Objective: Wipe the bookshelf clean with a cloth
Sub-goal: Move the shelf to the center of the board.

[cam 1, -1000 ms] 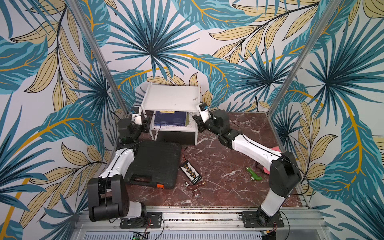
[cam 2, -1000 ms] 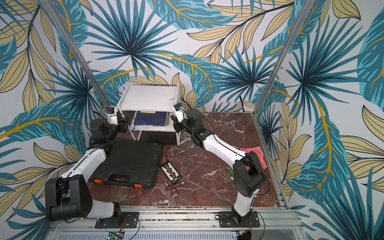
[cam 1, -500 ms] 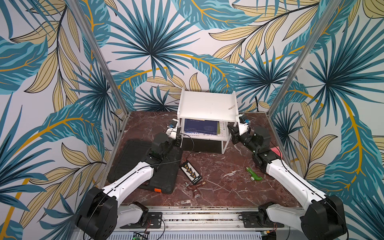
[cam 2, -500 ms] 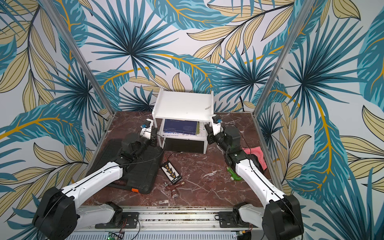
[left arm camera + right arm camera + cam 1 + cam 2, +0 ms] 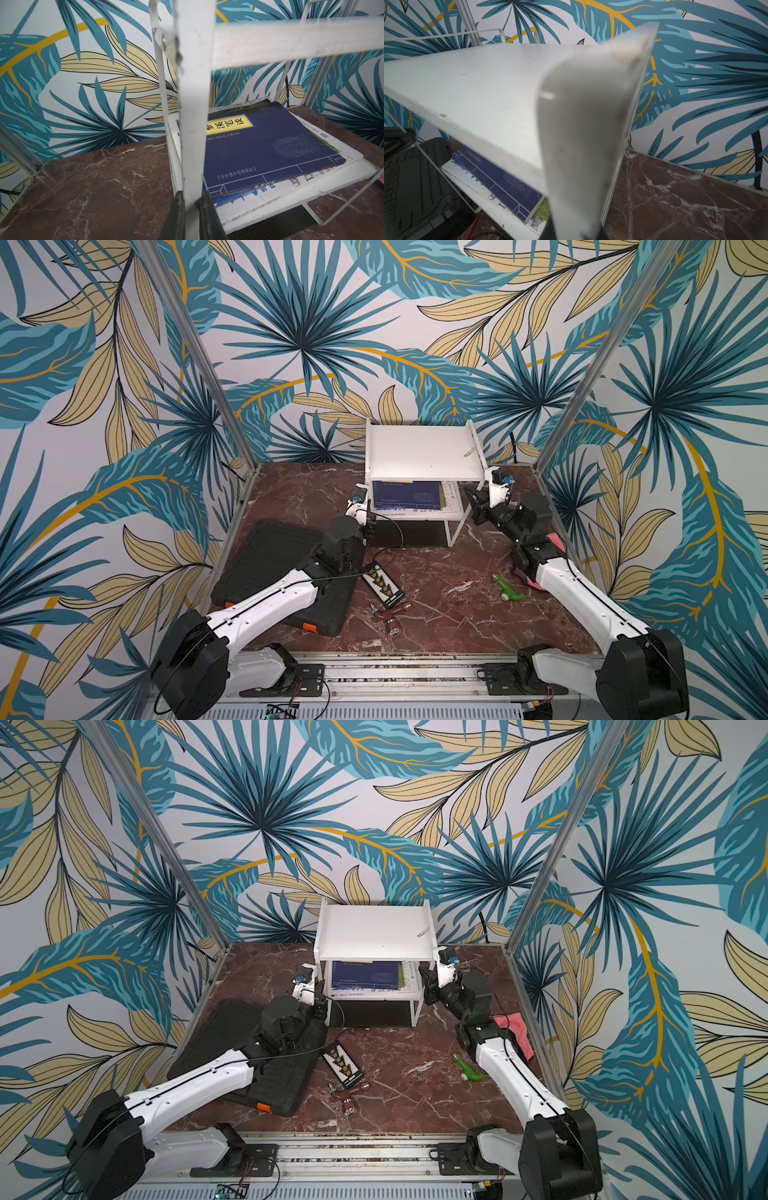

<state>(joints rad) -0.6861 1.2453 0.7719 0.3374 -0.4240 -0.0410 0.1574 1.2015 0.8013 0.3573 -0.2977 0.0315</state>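
In both top views the bookshelf (image 5: pixel 424 452) (image 5: pixel 374 932) stands upright at 12 o'clock on the marble desk (image 5: pixel 440 568), with a navy book (image 5: pixel 405 495) flat on its lower tier; the left claw (image 5: pixel 369 526) is at the rack's 8 o'clock front leg, the right claw (image 5: pixel 476 506) at its 4 o'clock side; the cloth (image 5: pixel 515 1028) lies crumpled at the desk's 3 o'clock edge, partly hidden behind the right arm, with neither claw on it; a black case (image 5: pixel 270 568) lies at 8 o'clock, a green toy (image 5: pixel 508 590) at 4 o'clock.

In the left wrist view the left claw (image 5: pixel 191 209) is pinching a white upright (image 5: pixel 193 104) of the bookshelf, its fingers pressed on both faces.

In the right wrist view the right claw (image 5: pixel 573 232) is pinching the bookshelf's side rail (image 5: pixel 583 124); only the blurred fingertips show.
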